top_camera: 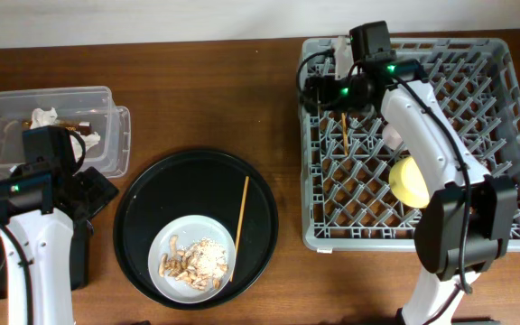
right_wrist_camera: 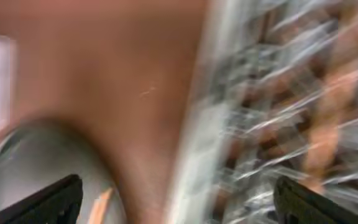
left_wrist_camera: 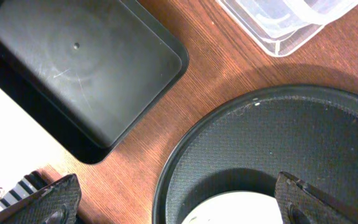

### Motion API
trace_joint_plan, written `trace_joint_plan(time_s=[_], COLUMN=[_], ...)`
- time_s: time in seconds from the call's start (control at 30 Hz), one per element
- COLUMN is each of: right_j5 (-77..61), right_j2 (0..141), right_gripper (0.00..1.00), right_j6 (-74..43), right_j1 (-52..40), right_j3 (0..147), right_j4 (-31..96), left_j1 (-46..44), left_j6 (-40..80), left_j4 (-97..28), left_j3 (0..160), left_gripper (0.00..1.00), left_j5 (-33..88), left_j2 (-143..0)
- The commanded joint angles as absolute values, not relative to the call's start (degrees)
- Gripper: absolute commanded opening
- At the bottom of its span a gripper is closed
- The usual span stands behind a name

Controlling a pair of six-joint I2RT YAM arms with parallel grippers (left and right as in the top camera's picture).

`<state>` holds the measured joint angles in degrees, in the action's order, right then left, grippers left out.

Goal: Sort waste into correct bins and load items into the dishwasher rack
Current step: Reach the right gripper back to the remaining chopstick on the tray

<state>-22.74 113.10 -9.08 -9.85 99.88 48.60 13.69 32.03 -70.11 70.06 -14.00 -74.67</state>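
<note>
The grey dishwasher rack holds a yellow bowl and one wooden chopsticks stick. My right gripper hangs open and empty over the rack's left rim; its wrist view is blurred, showing the rim between the jaws. The other chopstick lies on the round black tray. The white plate there carries beige food scraps. The clear tub holds tissue with brown wrapper. My left gripper is open and empty near the flat black tray. I can make out only the pale pink cup, partly under my right arm.
The large round black tray sits at front centre, its rim under my left jaws. The tub's corner shows in the left wrist view. A pale part of my right gripper is over the rack's far left corner.
</note>
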Motion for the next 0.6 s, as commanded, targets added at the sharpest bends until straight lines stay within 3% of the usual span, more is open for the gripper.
trace_joint_plan(time_s=[0.0,0.17,0.3,0.37,0.43,0.5,0.57], right_j5=[-40.75,-40.95,-6.57,2.15,5.89,6.55,7.88], right_j2=[113.10,113.10,113.71,114.67,116.62,119.57,121.60], right_gripper=[0.98,0.99,0.99,0.98,0.86,0.63,0.62], right_j6=[-9.50,-11.03,-36.10,-42.50,-47.62,-52.12,-53.74], right_j1=[-12.34,-21.91,-34.17,-38.98,-43.44,-46.72,-47.75], right_j3=[100.73,100.73,100.66,100.40,100.27,100.27,100.27], right_j4=[52.27,57.25,59.27,59.37,59.33,58.70,58.67], left_j1=[13.93,13.96,13.93,13.96,13.96,13.93,13.96], left_j6=[32.56,32.56,32.56,32.56,32.56,32.56,32.56], left_j4=[-70.15,-70.15,-70.15,-70.15,-70.15,-70.15,-70.15], left_j3=[70.30,70.30,70.30,70.30,70.30,70.30,70.30], left_gripper=[0.99,0.99,1.00,0.99,0.99,0.99,0.99], left_j5=[-14.79,-14.79,-14.79,-14.79,-14.79,-14.79,-14.79], left_j2=[-74.65,-74.65,-74.65,-74.65,-74.65,-74.65,-74.65])
